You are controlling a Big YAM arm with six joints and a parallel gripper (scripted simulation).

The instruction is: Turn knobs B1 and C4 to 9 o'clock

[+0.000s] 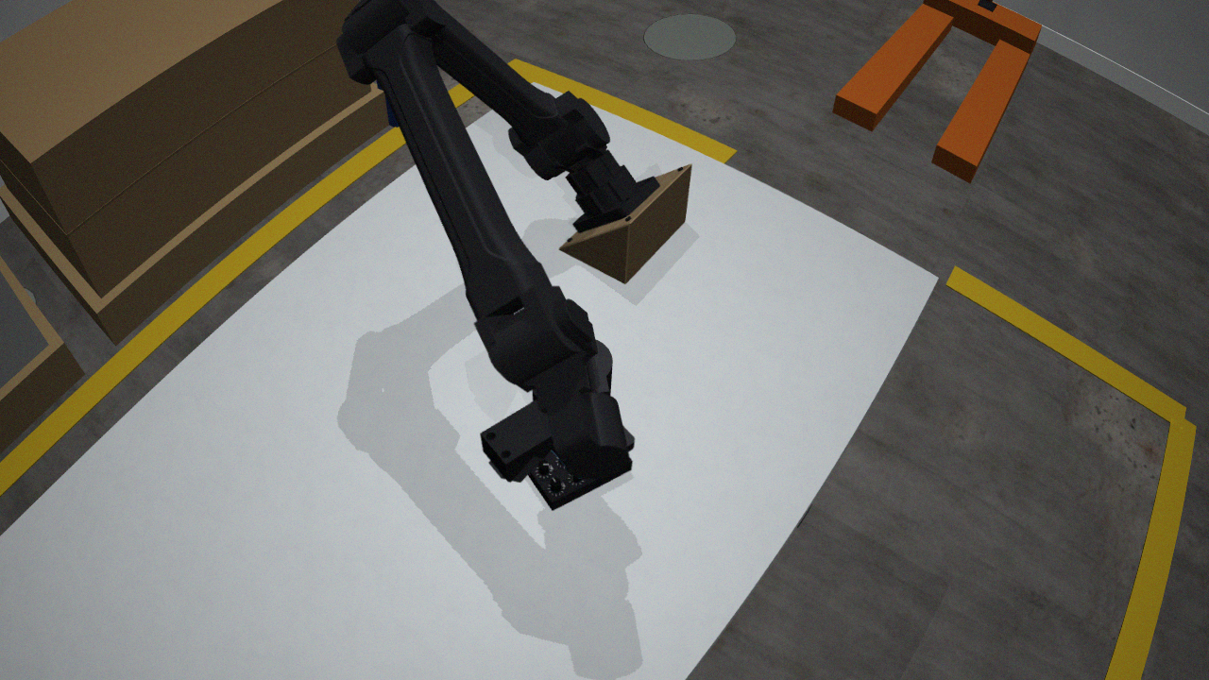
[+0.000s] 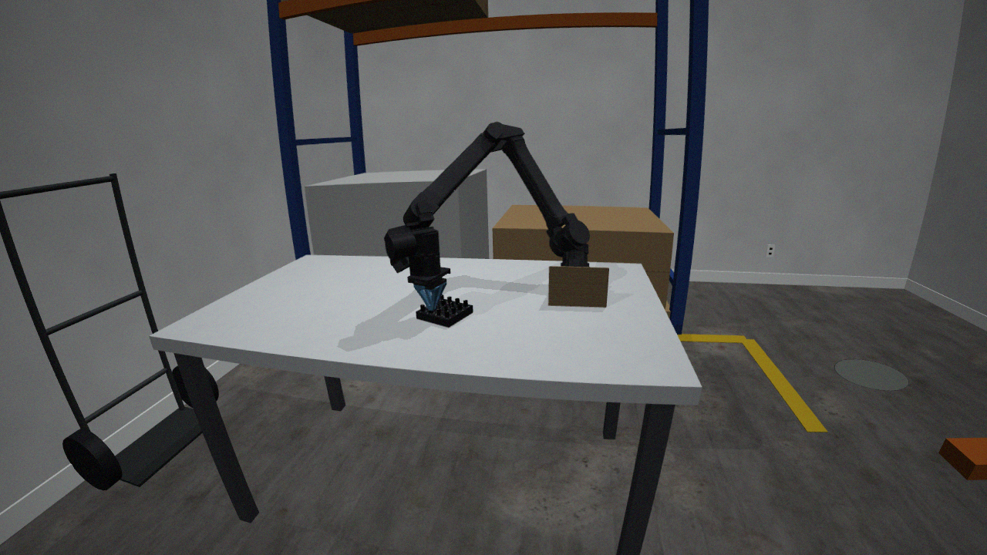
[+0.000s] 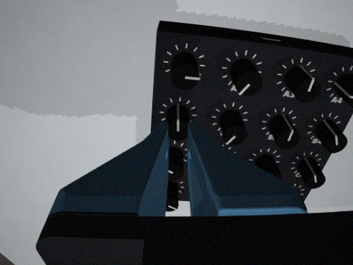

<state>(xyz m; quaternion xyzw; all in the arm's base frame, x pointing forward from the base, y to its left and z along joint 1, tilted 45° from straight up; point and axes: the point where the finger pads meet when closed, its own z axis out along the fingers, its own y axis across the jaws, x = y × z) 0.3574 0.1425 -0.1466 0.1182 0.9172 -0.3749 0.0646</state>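
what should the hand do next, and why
Probably turn counter-clockwise without loosening: the hand is closed around knob B1, whose white line points near 12 o'clock, well short of the 9 o'clock mark at its left.

Counted one arm (image 1: 439,169) (image 2: 448,180), one gripper (image 2: 432,309) (image 3: 178,132) with two fingers (image 2: 424,297), and one table (image 1: 760,338) (image 2: 276,310) (image 3: 73,73) on four legs (image 2: 219,449). Found one knob box (image 1: 553,505) (image 2: 447,321) (image 3: 213,44), with twelve knobs (image 1: 555,485) (image 2: 457,301) (image 3: 184,70) visible up close. Also noted one hand truck (image 2: 45,332), two wheels (image 2: 92,459), two orange forks (image 1: 895,67) (image 2: 966,452), one outlet (image 2: 770,250) and one floor disc (image 1: 689,37) (image 2: 870,375).
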